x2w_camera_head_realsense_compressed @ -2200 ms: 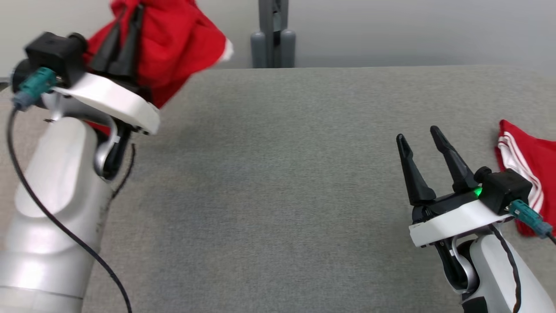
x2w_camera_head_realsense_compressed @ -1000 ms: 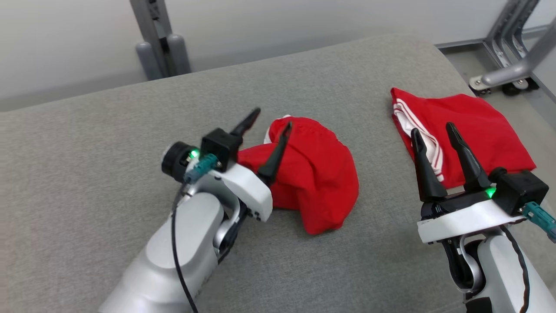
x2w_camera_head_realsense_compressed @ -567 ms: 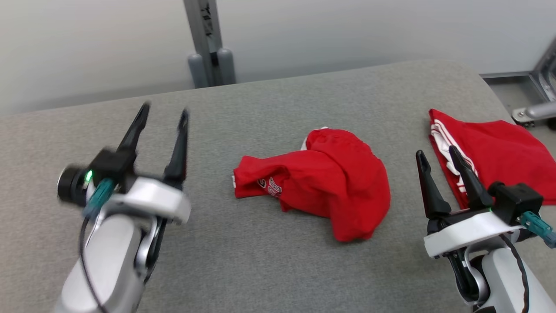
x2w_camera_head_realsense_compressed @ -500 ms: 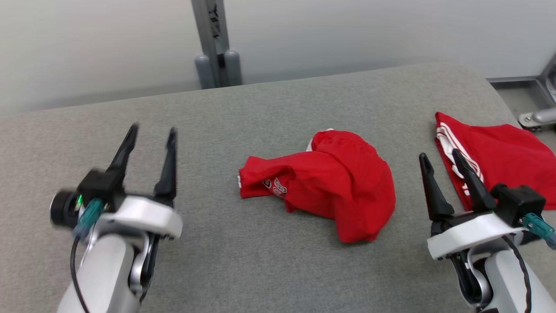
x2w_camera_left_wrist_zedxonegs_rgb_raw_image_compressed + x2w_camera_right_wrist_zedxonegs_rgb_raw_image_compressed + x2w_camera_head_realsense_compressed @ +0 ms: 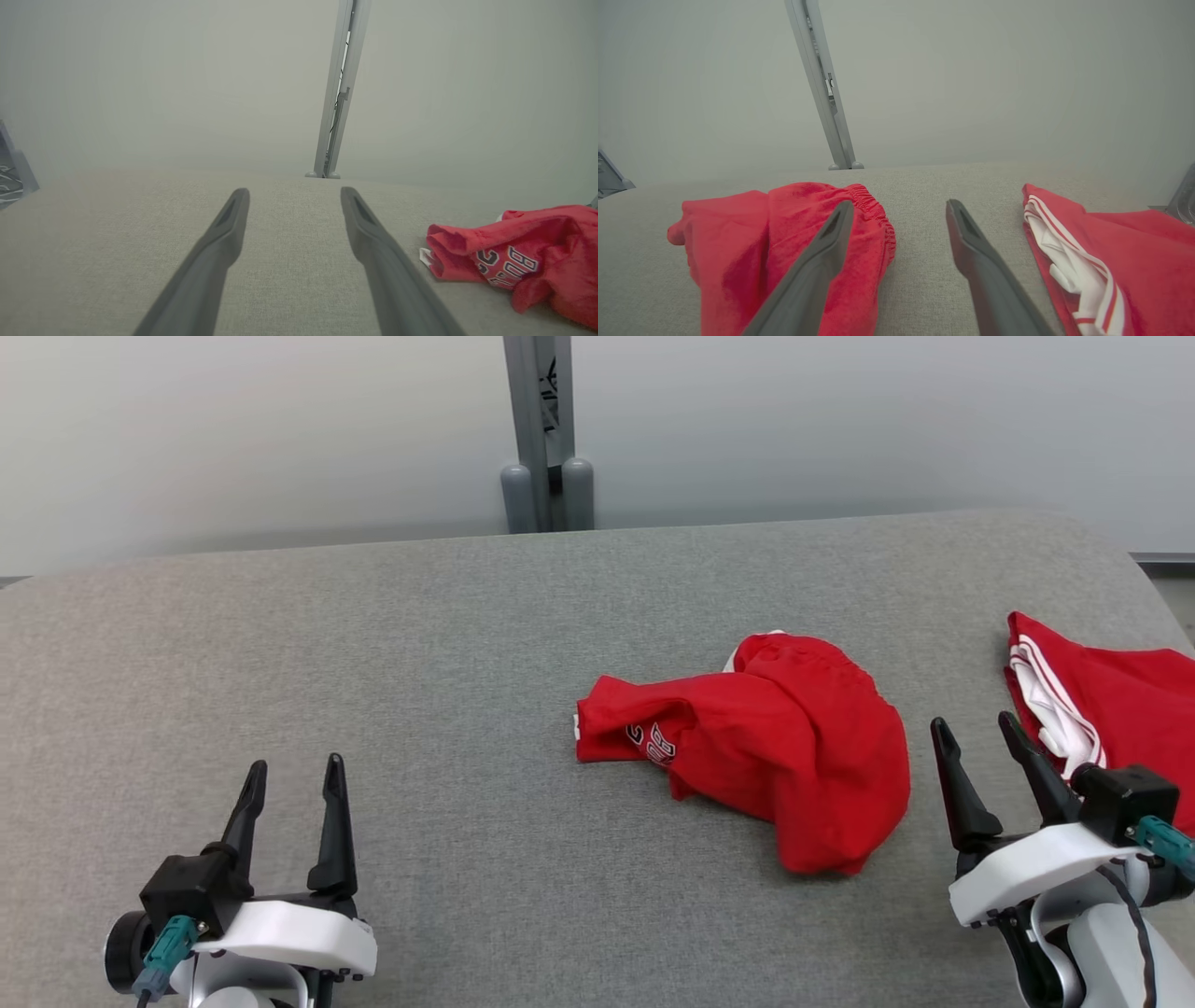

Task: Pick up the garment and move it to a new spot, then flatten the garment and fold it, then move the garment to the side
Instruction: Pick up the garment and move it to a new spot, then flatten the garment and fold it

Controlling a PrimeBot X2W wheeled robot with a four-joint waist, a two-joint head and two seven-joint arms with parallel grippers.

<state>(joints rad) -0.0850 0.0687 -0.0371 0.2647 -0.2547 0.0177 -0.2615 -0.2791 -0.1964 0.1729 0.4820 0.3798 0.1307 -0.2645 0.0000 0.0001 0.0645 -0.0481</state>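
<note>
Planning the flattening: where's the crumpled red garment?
Head view: the crumpled red garment lies right of centre on the grey surface, left of the right end effector.

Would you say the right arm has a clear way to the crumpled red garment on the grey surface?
Probably yes: the right hand is open just beside the crumpled red garment, with nothing but bare grey surface between them.
</note>
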